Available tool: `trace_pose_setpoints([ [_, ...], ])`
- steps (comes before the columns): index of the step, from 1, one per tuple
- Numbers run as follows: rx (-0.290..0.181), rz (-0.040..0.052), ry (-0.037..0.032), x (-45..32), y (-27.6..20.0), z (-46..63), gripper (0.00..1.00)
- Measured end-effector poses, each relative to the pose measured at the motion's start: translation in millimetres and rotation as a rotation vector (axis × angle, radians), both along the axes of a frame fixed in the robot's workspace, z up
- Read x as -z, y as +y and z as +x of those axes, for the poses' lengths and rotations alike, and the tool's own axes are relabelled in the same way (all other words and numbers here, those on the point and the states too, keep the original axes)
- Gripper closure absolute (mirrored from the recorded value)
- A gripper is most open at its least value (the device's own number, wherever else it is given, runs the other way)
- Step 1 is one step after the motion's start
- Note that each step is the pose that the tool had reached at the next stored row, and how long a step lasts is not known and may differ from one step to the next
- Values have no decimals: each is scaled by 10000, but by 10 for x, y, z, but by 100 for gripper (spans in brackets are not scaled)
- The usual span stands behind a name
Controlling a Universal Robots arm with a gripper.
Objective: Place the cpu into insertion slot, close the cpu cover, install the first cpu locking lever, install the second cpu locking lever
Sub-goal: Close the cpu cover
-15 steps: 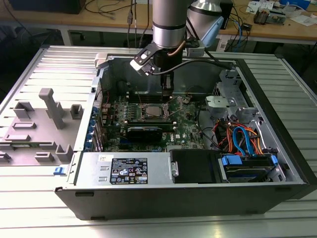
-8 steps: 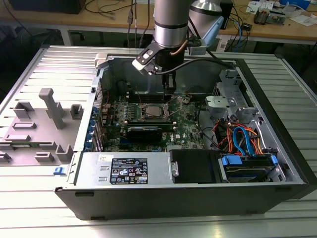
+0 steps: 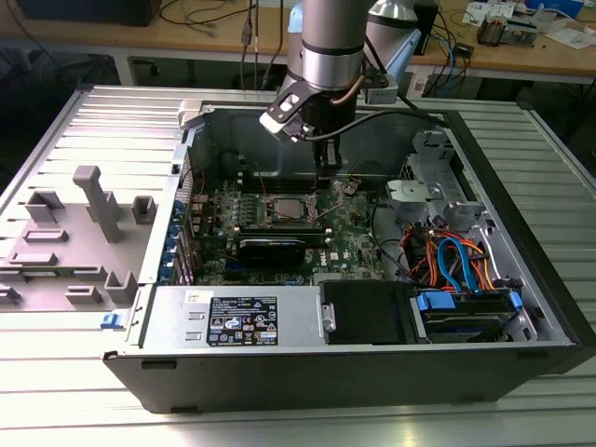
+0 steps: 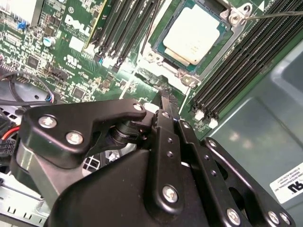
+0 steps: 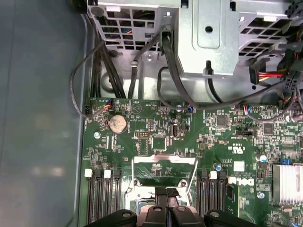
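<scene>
**Setting:** robotics and electronics laboratory, workshop in character.

**Evidence:**
- Industrial robot arm (image 3: 326, 47), standing over the work area.
- Work table (image 3: 56, 391) of ribbed aluminium profile, no domestic finish.
- Grey plastic blocks and posts (image 3: 98, 200) standing on the table at the exterior view's left.
- Desktop computer case (image 3: 326, 382) lying on its side, side panel off, interior open.
- Inside the case: green motherboard (image 3: 354, 237), power supply (image 3: 242, 321), metal drive cage (image 5: 213, 38), orange and blue drive cables (image 3: 456, 256).
- Bare cpu (image 4: 194, 33) exposed on the board in the second wrist view.
- Wood-topped benches (image 3: 559, 60) along the back, strewn with loose cables (image 3: 200, 14) and small electronic parts (image 3: 503, 30).
</scene>
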State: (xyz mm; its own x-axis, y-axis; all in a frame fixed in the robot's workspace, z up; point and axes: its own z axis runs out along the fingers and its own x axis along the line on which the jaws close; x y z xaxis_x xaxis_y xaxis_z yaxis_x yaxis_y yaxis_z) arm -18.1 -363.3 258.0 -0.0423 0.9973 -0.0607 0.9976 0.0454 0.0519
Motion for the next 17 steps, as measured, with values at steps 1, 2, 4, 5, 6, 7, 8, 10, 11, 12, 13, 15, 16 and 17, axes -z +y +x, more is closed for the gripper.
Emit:
trace_pose_setpoints([
  [1,-18,-4,0,0,0,8,89],
  [2,-25,-6,1,-10,0,8,89],
  [4,-31,-4,8,-29,0,12,89],
  [5,-31,-4,21,-41,0,17,89],
  [6,-30,-3,36,-47,0,24,89],
  [7,-30,0,58,-52,1,35,89],
  [8,-30,0,78,-54,0,44,89],
  [10,-30,-4,129,-57,0,69,89],
  [11,-30,-6,183,-58,0,96,89],
  [12,-30,-4,204,-57,0,106,89],
  [13,-29,-3,226,-57,0,117,89],
  [15,-29,-2,228,-57,0,121,89],
  [16,-30,-2,229,-57,0,122,89],
  [17,-30,-2,229,-57,0,123,89],
])
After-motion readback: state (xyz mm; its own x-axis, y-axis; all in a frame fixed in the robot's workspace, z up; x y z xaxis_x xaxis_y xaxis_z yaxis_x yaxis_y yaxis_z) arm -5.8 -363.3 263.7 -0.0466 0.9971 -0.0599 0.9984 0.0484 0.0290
